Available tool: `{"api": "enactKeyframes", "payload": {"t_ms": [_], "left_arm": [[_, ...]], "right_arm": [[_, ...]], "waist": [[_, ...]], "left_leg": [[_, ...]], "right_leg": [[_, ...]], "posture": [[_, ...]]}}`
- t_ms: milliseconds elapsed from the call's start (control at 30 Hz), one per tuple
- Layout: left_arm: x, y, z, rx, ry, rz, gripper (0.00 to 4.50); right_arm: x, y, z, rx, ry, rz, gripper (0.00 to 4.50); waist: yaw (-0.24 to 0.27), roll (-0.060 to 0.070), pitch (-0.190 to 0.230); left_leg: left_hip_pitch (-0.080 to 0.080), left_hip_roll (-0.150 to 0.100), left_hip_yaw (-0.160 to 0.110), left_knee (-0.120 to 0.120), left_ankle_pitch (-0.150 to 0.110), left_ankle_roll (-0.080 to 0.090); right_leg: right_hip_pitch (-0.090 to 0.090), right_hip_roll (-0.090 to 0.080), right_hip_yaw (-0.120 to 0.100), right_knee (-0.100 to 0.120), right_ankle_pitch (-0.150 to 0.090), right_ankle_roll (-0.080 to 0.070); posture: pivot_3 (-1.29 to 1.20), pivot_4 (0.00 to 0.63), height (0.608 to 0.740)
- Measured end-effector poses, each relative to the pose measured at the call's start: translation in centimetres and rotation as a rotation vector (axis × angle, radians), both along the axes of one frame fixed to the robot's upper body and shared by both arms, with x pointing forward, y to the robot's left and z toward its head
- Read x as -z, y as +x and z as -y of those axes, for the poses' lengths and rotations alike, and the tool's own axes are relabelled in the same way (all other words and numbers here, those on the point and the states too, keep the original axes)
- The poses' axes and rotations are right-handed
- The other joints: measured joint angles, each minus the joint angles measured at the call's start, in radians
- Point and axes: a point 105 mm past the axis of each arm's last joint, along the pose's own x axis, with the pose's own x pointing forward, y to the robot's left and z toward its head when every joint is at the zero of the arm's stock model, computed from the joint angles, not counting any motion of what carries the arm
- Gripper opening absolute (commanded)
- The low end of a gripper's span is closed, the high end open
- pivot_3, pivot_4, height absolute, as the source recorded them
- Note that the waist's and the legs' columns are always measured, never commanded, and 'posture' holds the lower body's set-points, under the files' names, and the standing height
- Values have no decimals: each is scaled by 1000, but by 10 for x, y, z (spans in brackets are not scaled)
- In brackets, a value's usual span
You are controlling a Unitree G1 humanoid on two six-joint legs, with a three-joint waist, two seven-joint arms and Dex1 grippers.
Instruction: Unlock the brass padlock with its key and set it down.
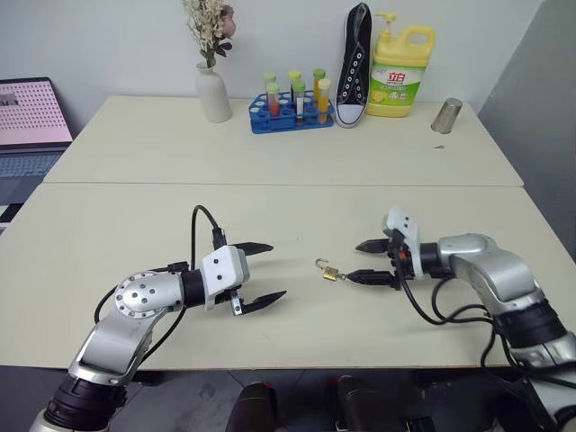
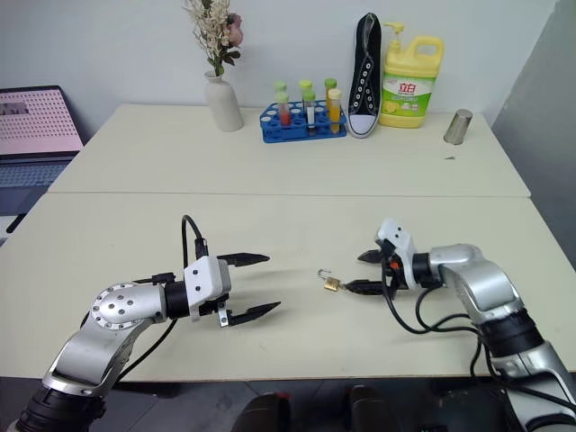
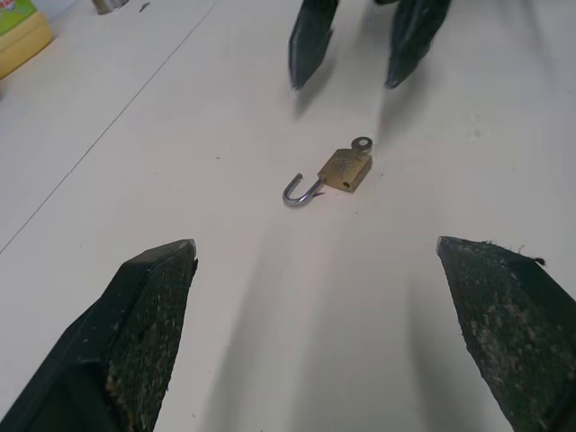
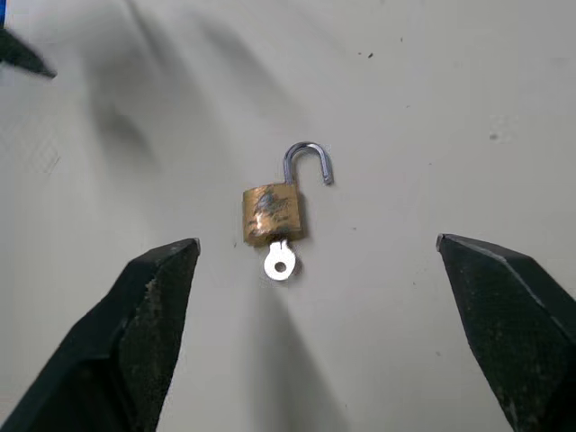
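Right hand hangs low over the pale table with its two black fingers spread wide and nothing between them, its tips just beside the brass padlock, which lies flat on the bare tabletop, apart from both hands. Left hand is likewise wide open and empty, pointing across at the lock from the other side but standing clearly farther off, so the right arm is the nearer of the two. Seen from the right wrist, the padlock sits squarely in line between that hand's fingers, its long axis running straight away from the hand: the key stays seated in the bottom of the body with its round head turned toward the right hand, and the silvery shackle points away toward the left hand, sprung open with one leg free of the body. By the look of it the lock is already undone and set down, leaving little of the job outstanding. Any further reach would fall most naturally to the right hand, going in key-end first.
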Motion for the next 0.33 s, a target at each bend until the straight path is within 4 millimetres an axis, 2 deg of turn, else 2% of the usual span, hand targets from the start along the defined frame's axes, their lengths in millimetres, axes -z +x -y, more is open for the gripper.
{"api": "enactKeyframes", "payload": {"t_ms": [233, 333], "left_arm": [[-2, -10, -4, 15, -11, -74, 4500], [-2, -13, -4, 36, -20, -105, 4500]], "right_arm": [[-16, -30, 15, -49, -47, 110, 4436], [-21, -41, 13, -68, -33, 124, 4436]], "waist": [[0, 0, 0], [0, 0, 0]], "left_leg": [[1, 0, 0, 0, 0, 0], [1, 0, 1, 1, 0, 0]], "right_leg": [[1, 0, 0, 1, 0, 0], [1, 0, 0, 0, 0, 1]], "posture": [[0, 150, 740], [0, 150, 740]]}}
